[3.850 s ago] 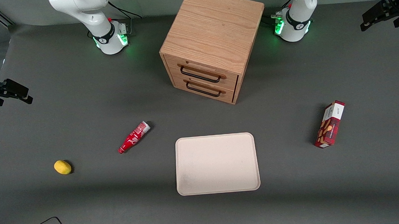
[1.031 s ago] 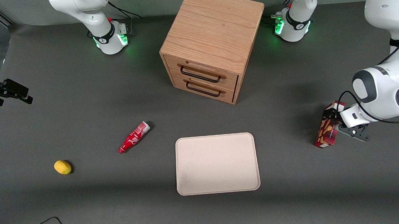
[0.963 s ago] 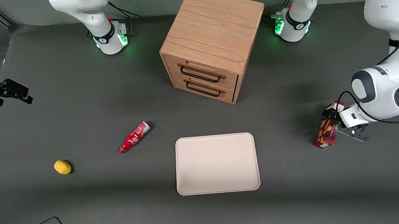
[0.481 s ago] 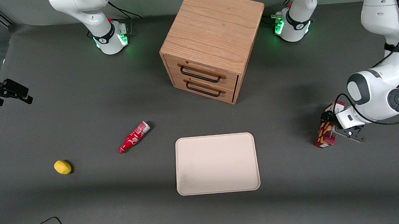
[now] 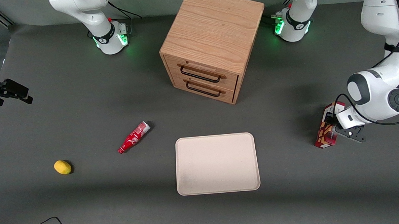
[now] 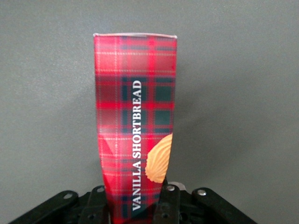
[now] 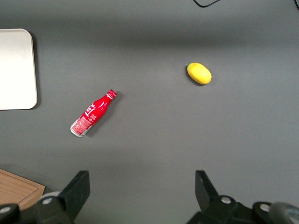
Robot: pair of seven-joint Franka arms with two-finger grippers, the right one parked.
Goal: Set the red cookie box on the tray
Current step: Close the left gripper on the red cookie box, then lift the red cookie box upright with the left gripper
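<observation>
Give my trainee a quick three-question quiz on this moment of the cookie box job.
1. True or false: the red cookie box already lies on the tray.
2. Which lies nearer the front camera, the lemon or the red soda bottle?
3. Where is the gripper? A) over the tray B) at the red cookie box C) at the wooden cabinet

Key
1. False; it stands on the table toward the working arm's end, apart from the tray.
2. The lemon.
3. B; the wrist view shows the box between its fingers.
</observation>
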